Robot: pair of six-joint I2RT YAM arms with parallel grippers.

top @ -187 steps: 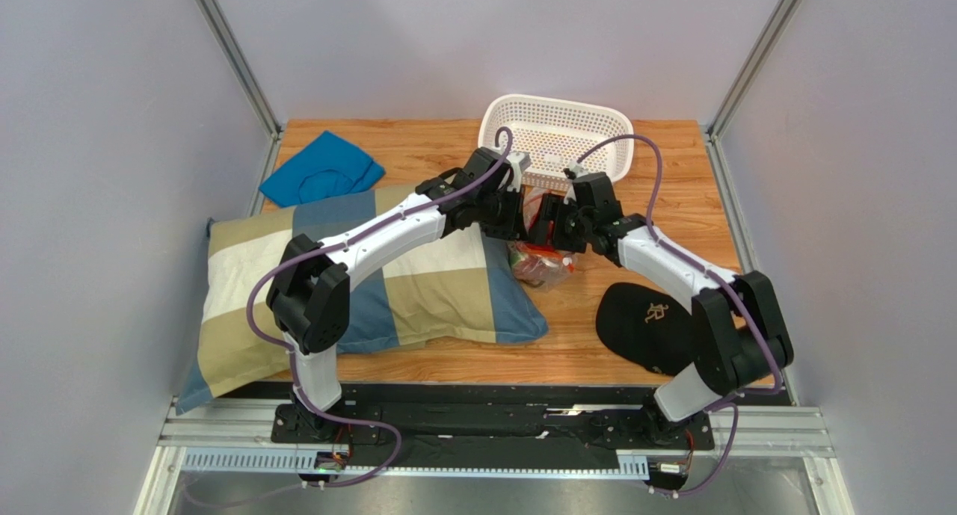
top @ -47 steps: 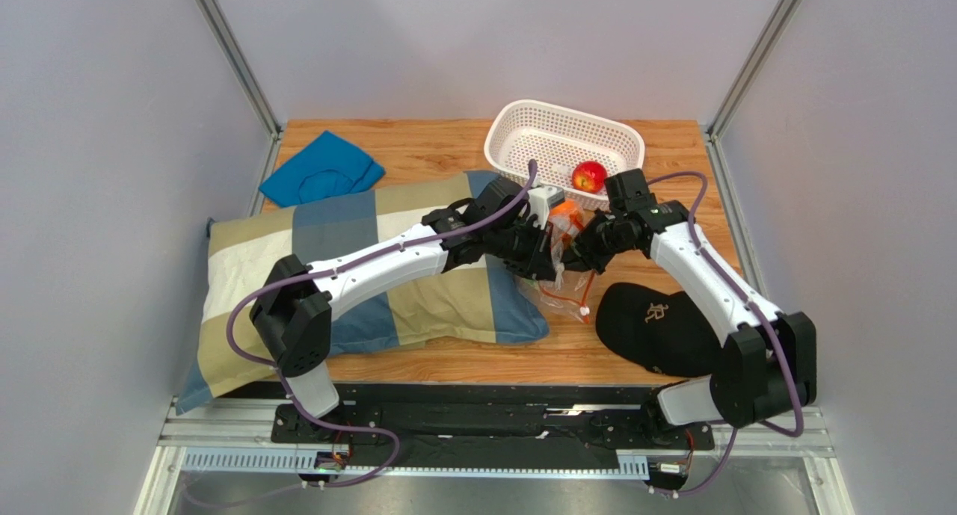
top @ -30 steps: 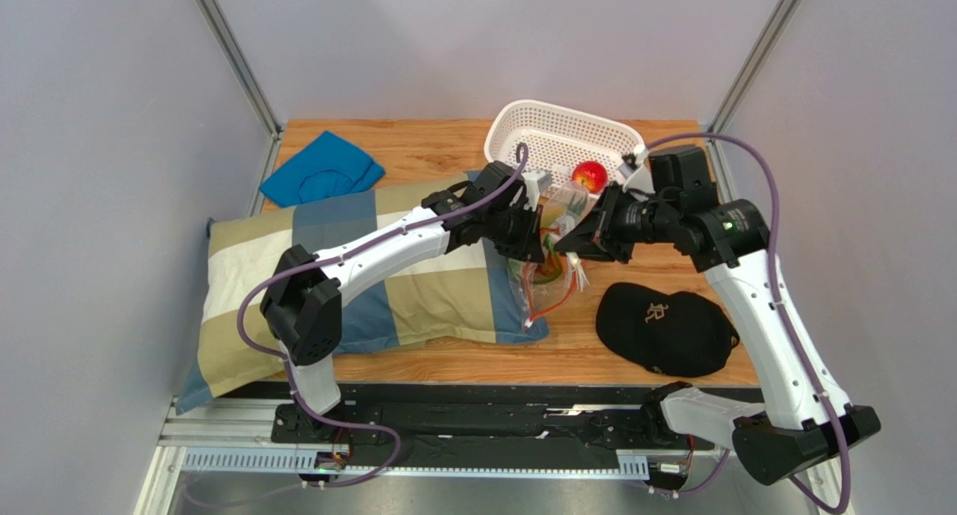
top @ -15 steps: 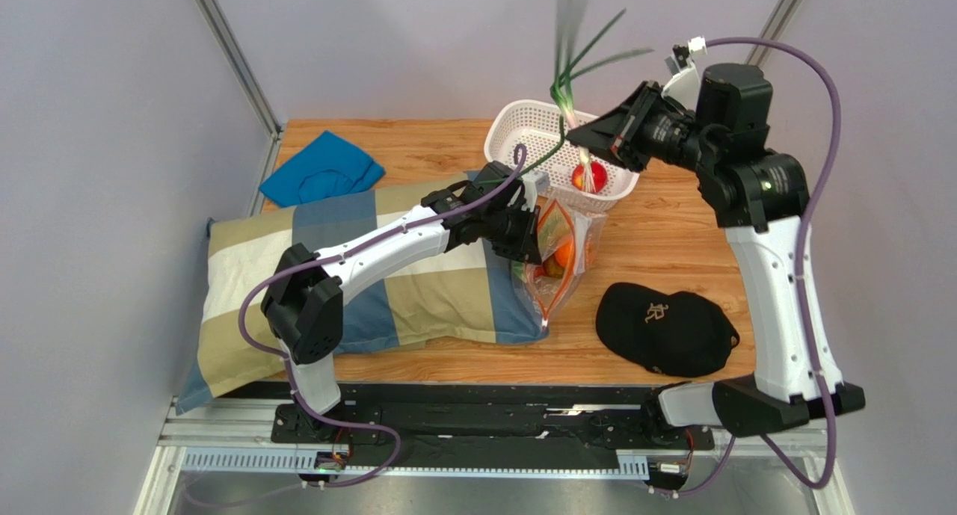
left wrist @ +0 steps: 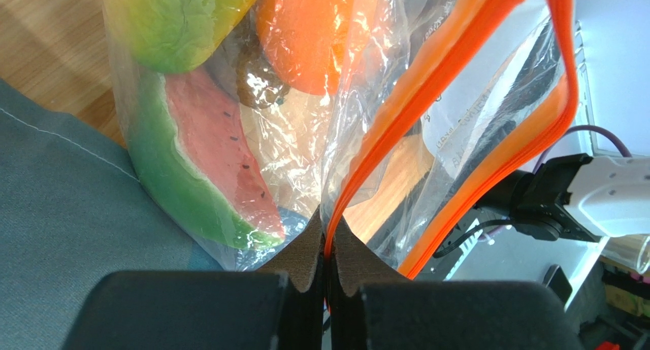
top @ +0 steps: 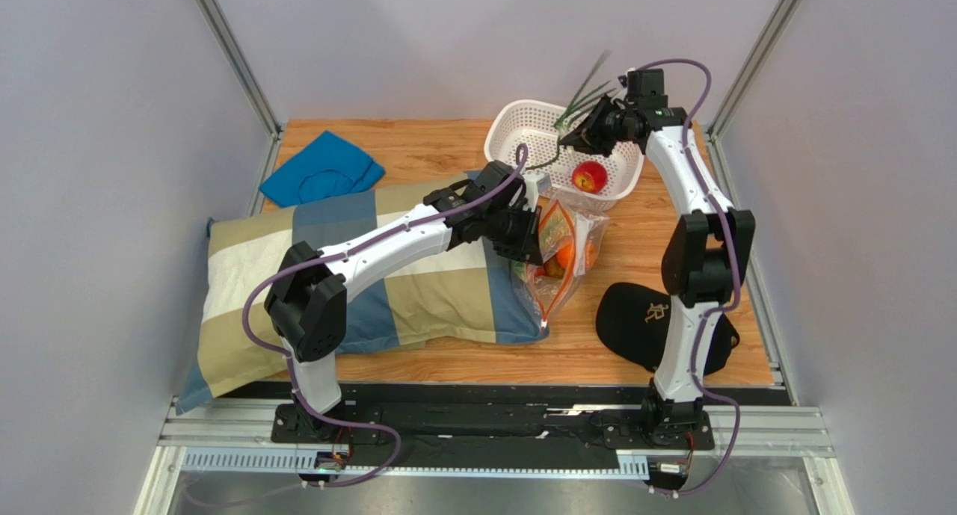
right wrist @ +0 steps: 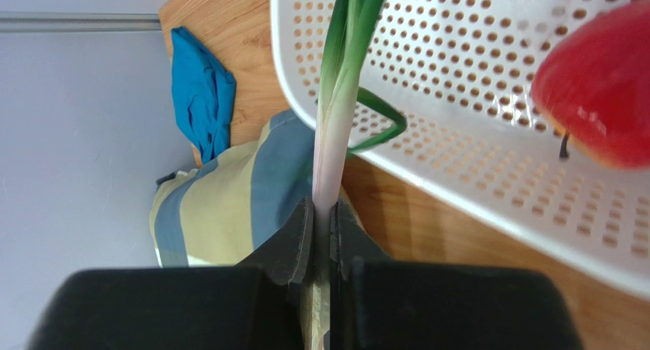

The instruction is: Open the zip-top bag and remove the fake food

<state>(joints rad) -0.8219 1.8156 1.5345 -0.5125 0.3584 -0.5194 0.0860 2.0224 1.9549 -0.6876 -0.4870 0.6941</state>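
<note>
The zip-top bag (top: 558, 259) hangs open beside the pillow, and my left gripper (left wrist: 326, 239) is shut on one side of its orange zip strip (left wrist: 427, 83). Fake food shows through the plastic: a watermelon slice (left wrist: 202, 159), an orange piece (left wrist: 316, 34) and a yellow-green piece (left wrist: 183, 18). My right gripper (right wrist: 322, 213) is shut on the pale stalk of a green onion (right wrist: 336, 114), held over the near rim of the white basket (right wrist: 473, 98). In the top view this gripper (top: 582, 132) is above the basket (top: 508, 145), where a red apple (top: 588, 178) lies.
A checked pillow (top: 337, 280) fills the left side under the left arm. At the back left is a blue cloth (top: 320, 167), and a black cap (top: 663, 324) sits at the front right. Grey walls with metal posts close in the table.
The right gripper drew the green onion up out of the bag, then swung back and down over the basket. The left gripper kept its hold on the zip strip.
</note>
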